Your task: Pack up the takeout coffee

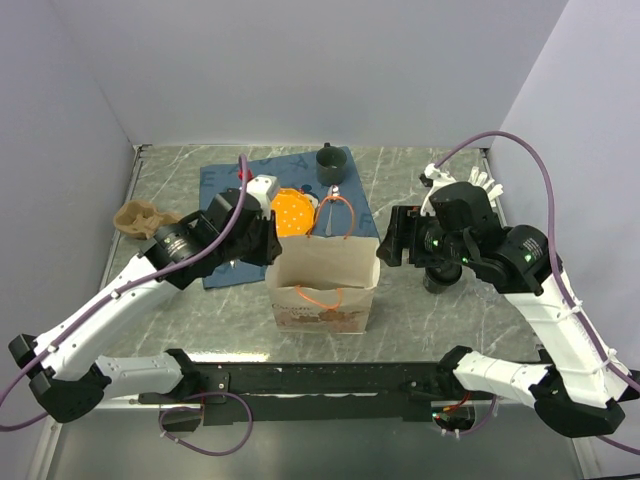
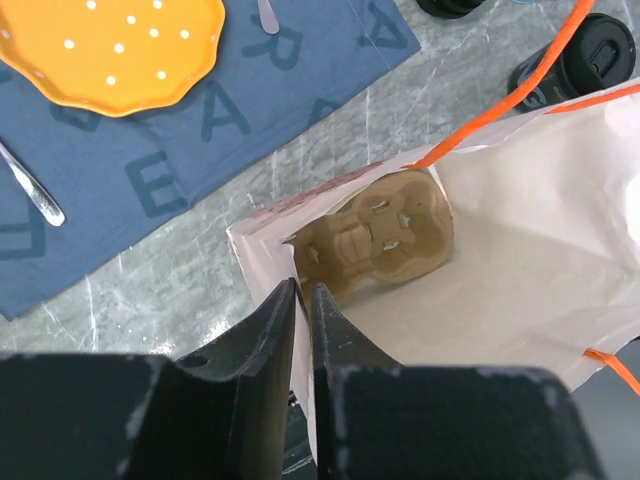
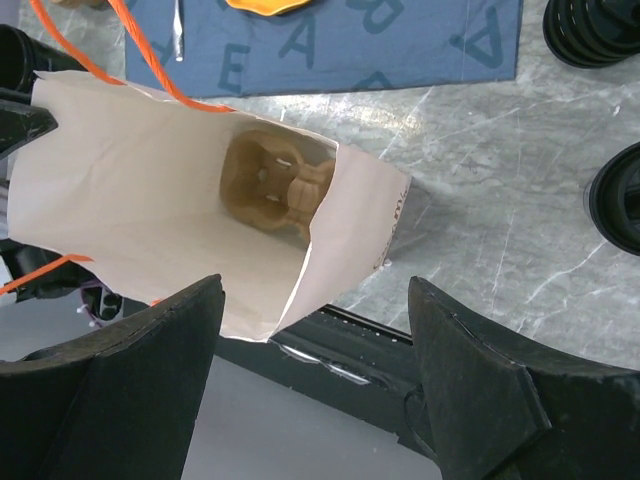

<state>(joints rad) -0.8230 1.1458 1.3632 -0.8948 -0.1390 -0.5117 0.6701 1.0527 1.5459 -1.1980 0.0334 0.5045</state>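
Observation:
A white paper bag (image 1: 322,280) with orange handles stands open in the middle of the table. A brown cup carrier (image 2: 380,235) lies at its bottom and also shows in the right wrist view (image 3: 275,185). My left gripper (image 2: 303,300) is shut on the bag's left rim (image 1: 272,245). My right gripper (image 3: 315,290) is open at the bag's right side (image 1: 392,240), with the bag's corner edge between its fingers and untouched. A black-lidded cup (image 2: 585,60) stands on the table right of the bag, under my right arm (image 1: 440,275).
A second brown carrier (image 1: 140,218) lies at the far left. A blue mat (image 1: 230,185) holds an orange plate (image 1: 295,212), cutlery (image 2: 30,190) and a dark cup (image 1: 330,160). Another black round object (image 3: 595,30) stands off the mat's right edge.

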